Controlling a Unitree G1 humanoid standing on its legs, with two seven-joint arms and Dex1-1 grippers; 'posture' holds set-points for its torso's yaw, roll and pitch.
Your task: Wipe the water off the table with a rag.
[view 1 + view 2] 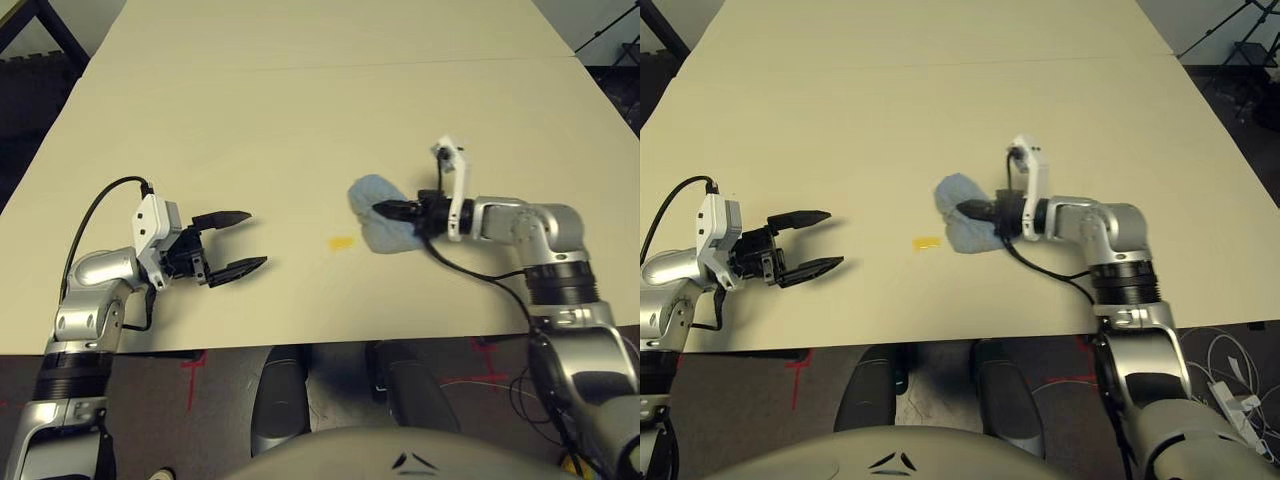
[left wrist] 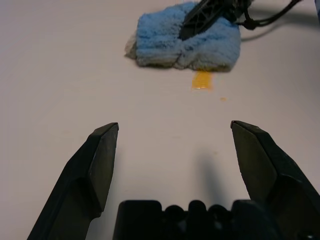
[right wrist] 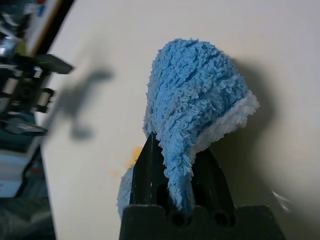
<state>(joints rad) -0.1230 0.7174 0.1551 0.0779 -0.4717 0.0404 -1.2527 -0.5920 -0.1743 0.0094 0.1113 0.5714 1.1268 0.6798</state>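
A fold of the rag [image 1: 383, 226] is pinched between the closed fingers of the right gripper [image 1: 392, 210], with the rest of the cloth spread on the table [image 1: 300, 110] right of centre. The water [image 1: 341, 243] lies as 1 small yellow-orange splotch just left of the rag, with a tiny speck beside it in the left wrist view. The left gripper [image 1: 237, 240] rests near the table's near left edge, its 2 fingers spread wide and holding nothing. A sweep made with only the pinched fold could leave the loose part bunched, so the liquid might be smeared or pushed leftward instead of absorbed; a pass too far or too near could miss the splotch altogether. The rag is thick, fuzzy blue terry with a paler hem and lumpy outline. The tabletop is smooth, matte cream, crossed by 1 thin seam at the far side.
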